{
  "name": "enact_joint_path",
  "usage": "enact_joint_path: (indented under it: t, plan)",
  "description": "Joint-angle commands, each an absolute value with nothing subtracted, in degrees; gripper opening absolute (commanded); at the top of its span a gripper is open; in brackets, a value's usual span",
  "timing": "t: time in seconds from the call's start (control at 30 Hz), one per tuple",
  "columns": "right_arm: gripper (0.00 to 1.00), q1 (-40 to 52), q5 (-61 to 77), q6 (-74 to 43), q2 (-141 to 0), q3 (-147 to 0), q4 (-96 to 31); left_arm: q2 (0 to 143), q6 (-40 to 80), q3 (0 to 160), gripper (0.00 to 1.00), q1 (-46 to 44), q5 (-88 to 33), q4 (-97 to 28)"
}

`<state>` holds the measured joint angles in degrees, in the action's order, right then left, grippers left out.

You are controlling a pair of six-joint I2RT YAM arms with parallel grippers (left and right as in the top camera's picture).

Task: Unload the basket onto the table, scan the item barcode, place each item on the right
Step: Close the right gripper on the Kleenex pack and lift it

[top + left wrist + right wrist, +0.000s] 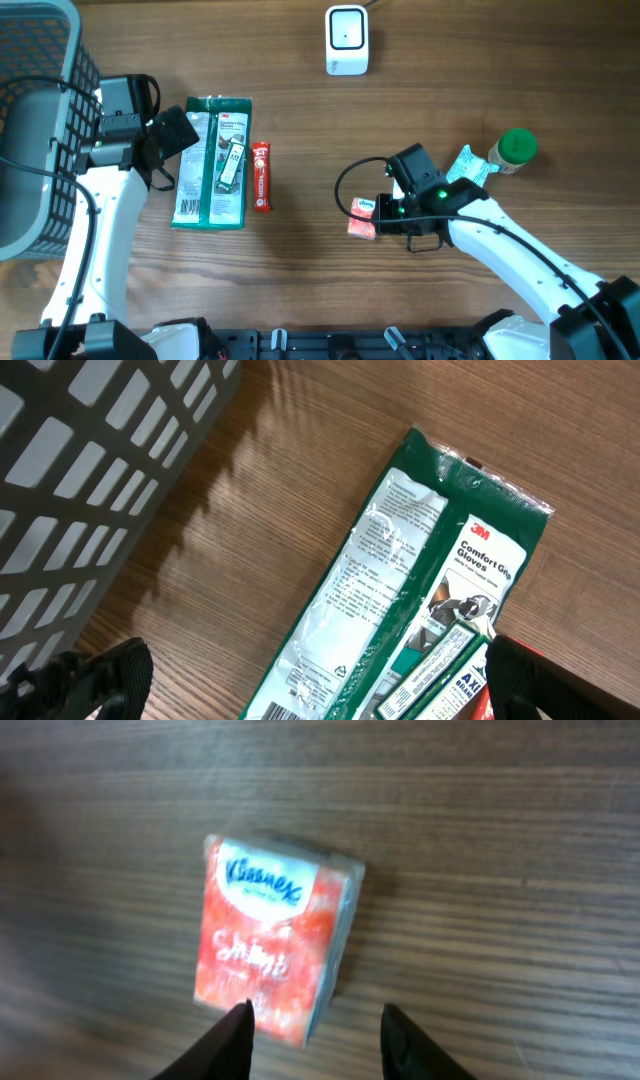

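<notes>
A small orange-red Kleenex tissue pack point(275, 940) lies flat on the wooden table, also in the overhead view point(362, 218). My right gripper point(318, 1042) is low just to the right of it, open. Its left fingertip point(236, 1038) overlaps the pack's near edge, and the right one stands beside the pack's near corner, over bare wood. The white scanner point(346, 40) stands at the back centre. My left gripper point(320, 685) hangs wide open above a green 3M gloves package point(400, 580), holding nothing.
A grey mesh basket point(35, 120) fills the left edge. A small boxed item point(232, 165) lies on the gloves package point(211, 162), and a red bar point(261, 175) lies beside it. A green-capped bottle point(515, 148) and a teal packet point(470, 165) sit at the right.
</notes>
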<state>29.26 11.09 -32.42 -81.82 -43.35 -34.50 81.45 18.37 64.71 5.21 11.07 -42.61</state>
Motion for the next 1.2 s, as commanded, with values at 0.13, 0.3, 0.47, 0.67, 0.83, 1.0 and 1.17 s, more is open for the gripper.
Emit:
enact_joint_path:
  t: [0.13, 0.3, 0.47, 0.67, 0.83, 1.0, 1.17]
  plan:
    - [0.31, 29.23, 9.50, -40.62, -81.28, -35.75, -23.79, 81.12, 18.90, 64.88, 1.00, 5.43, 10.98, -42.48]
    - [0.30, 29.21, 10.39, -40.49, -81.28, -34.85, -21.61, 81.12, 18.90, 64.88, 1.00, 5.43, 10.98, -42.48]
    - [0.29, 29.21, 11.70, -43.31, -81.28, -34.85, -19.25, 81.12, 18.90, 64.86, 1.00, 5.43, 10.98, -42.48]
    - [0.30, 29.23, 11.68, -46.02, -82.59, -34.09, -18.31, 81.12, 18.90, 64.88, 1.00, 5.43, 10.98, -42.48]
    - [0.17, 29.21, 12.38, -47.18, -84.64, -33.52, -16.45, 81.12, 18.92, 64.88, 1.00, 5.43, 10.98, -42.48]
    - [0.10, 29.17, 12.58, -48.03, -84.64, -33.52, -16.05, 81.12, 18.90, 64.86, 1.00, 5.43, 10.98, -42.48]
    - [0.32, 29.17, 12.53, -48.03, -84.66, -33.52, -16.73, 81.12, 18.92, 64.88, 1.00, 5.43, 10.98, -42.48]
